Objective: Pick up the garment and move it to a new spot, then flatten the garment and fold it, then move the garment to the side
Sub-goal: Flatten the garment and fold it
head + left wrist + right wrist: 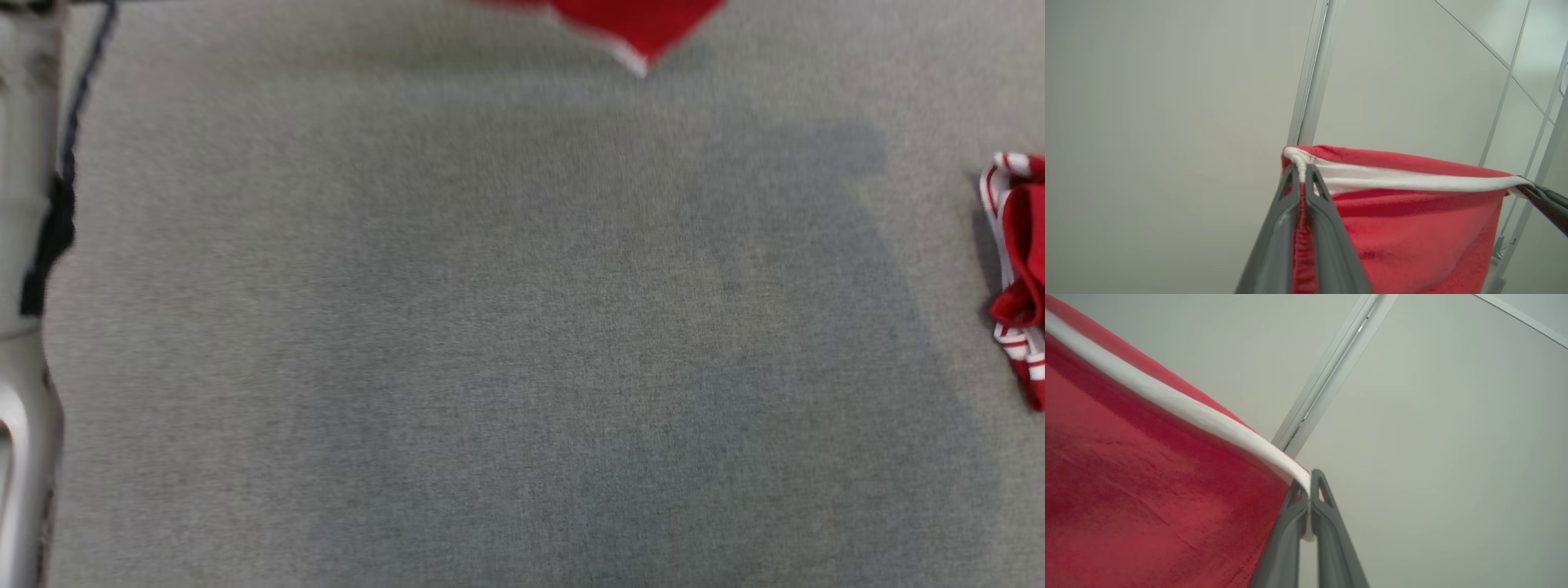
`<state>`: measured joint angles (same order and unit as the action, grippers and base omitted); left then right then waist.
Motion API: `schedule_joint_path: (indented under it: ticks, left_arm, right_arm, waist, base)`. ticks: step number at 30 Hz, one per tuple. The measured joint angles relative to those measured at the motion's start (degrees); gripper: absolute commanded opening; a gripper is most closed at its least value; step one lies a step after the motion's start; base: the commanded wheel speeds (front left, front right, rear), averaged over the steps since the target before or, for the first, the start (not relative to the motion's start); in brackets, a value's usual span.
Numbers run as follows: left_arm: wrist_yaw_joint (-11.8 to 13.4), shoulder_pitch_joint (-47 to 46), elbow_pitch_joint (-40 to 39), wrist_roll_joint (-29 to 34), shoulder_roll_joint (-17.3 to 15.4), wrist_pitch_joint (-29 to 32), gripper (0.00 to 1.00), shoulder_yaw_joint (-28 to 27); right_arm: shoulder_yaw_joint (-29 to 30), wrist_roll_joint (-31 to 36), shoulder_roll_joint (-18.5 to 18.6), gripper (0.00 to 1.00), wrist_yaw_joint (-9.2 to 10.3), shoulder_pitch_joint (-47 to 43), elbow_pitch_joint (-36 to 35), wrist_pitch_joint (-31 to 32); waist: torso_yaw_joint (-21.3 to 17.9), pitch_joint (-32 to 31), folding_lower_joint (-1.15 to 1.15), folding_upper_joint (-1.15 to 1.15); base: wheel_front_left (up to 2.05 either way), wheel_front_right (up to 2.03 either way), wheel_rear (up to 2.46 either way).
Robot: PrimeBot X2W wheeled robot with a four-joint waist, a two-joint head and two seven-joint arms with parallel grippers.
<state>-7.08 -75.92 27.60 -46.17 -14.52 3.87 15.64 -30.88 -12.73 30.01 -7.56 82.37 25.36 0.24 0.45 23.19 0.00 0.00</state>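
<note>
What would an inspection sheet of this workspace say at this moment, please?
Surface: grey fabric-covered surface, with a broad shadow across its middle.
Job's things: red garment with a white hem, held up and stretched between both grippers.
Clutter: bunched red-and-white striped cloth at the surface's right edge.
Grippers: left gripper, fingers shut on one end of the hem; right gripper, fingers shut on the other end.
Cables: dark cable running along a pale arm at the head view's left edge.
Surroundings: pale wall and pale metal frame bars.
</note>
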Motion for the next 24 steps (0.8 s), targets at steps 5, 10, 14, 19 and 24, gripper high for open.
schedule_joint_path:
  ticks: [5,10,14,19,24]
  left_arm:
    - [-0.19,-7.56,6.7,3.56,0.75,-7.93,0.0,0.64]
    - [-0.35,-10.42,13.73,4.72,2.79,-15.05,0.0,3.44]
    - [-0.35,-8.87,15.3,2.98,3.86,-17.29,0.0,7.78]
    - [-0.35,-1.77,15.62,0.4,2.93,-18.36,0.0,14.84]
    - [-0.36,6.42,12.43,-1.47,0.75,-18.79,0.0,19.91]
  right_arm:
    - [2.61,6.14,-4.32,0.0,-0.01,6.0,8.79,-6.54]
    - [4.65,10.14,-9.43,0.0,0.0,6.36,17.66,-12.24]
    - [4.36,10.95,-11.8,0.0,0.0,2.77,22.45,-14.01]
    - [2.43,11.03,-14.37,0.0,0.0,-3.76,26.35,-15.0]
    - [0.98,9.62,-13.85,0.0,0.01,-11.35,25.87,-15.18]
  waist:
    - [-1.37,5.34,0.0,0.0]
    - [-2.23,9.71,0.0,0.0]
    - [-1.45,11.07,0.0,0.0]
    - [-0.22,10.91,0.0,0.0]
    - [0.68,8.63,0.0,0.0]
  base:
    - [0.0,0.0,0.0]
    - [0.0,0.0,0.0]
    - [0.0,0.0,0.0]
    - [0.0,0.0,0.0]
    - [0.0,0.0,0.0]
